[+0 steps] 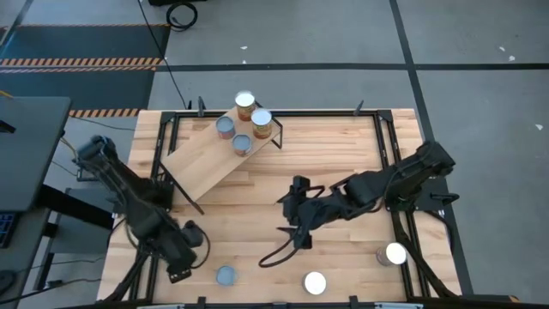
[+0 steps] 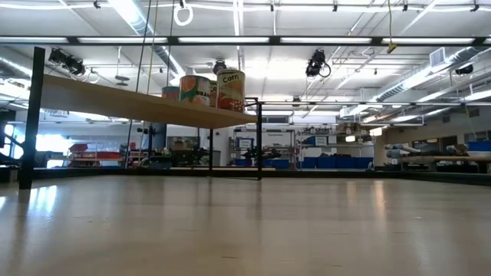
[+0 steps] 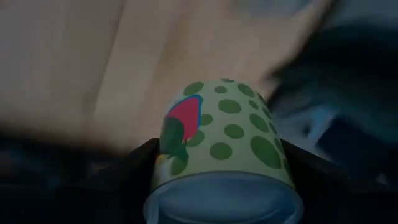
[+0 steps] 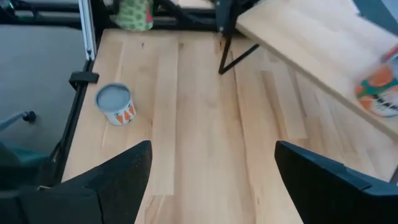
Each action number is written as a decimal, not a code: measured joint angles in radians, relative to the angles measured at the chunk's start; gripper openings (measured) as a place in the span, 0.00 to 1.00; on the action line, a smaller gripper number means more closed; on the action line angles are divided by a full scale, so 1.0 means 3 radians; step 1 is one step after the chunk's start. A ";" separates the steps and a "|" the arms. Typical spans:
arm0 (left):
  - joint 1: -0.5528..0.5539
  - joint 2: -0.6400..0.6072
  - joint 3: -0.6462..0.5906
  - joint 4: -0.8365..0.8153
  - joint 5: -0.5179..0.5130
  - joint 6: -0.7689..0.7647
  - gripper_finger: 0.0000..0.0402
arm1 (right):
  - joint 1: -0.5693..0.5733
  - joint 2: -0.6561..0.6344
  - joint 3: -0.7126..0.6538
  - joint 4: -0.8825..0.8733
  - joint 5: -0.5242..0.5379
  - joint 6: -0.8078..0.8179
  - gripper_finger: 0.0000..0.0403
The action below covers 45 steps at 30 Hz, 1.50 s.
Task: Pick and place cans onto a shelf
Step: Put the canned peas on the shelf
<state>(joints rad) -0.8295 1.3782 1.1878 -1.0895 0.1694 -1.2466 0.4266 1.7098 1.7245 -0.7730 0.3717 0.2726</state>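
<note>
Label "Corn" shows on 1 can [image 2: 231, 90] upper left on the wooden shelf [image 2: 115, 101]; left gripper [image 3: 217, 186] apparently pinches a green-dotted can [image 3: 222, 149]; right gripper [image 4: 211, 168] spread.

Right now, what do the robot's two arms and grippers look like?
Both arms are dark, nearly black, built of chunky jointed segments. The left gripper ends its arm as a boxy block. The right gripper has two flat, dark, wedge-shaped fingers; a thin black cable loops from it onto the table. No markings show.

Black cable [image 1: 180, 15] coiled on grey floor [image 1: 343, 34]; striped hazard mat [image 1: 77, 62] beside.
</note>
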 joint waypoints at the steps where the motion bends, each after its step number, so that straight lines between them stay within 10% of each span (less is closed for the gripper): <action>1: 0.0021 -0.0034 0.0188 -0.0049 -0.0218 0.0138 0.70 | -0.0014 -0.0037 0.0000 -0.0001 0.0000 -0.0008 0.86; 11: 0.0880 -0.0263 0.1560 -0.1587 -0.2189 0.0547 0.71 | -0.0306 -0.0329 0.0000 0.0003 0.0010 -0.0132 0.86; 17: 0.2388 -0.0377 0.1452 -0.1578 -0.2054 0.1455 0.72 | -0.0714 -0.0427 0.0000 0.0154 0.0005 -0.0307 0.86; 28: 0.4581 0.0073 0.1499 -0.1611 -0.0581 0.3213 0.72 | -0.1513 -0.0639 0.0000 0.0137 -0.0025 -0.0544 0.86; 45: 0.4938 0.0567 0.1208 -0.1602 -0.0572 0.3567 0.72 | -0.2134 -0.0639 0.0000 0.0154 -0.0449 -0.1009 0.86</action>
<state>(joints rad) 0.6518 1.5482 1.5501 -1.5702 -0.0023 -0.1766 -0.2136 1.5181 1.7245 -0.7269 0.2371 -0.0301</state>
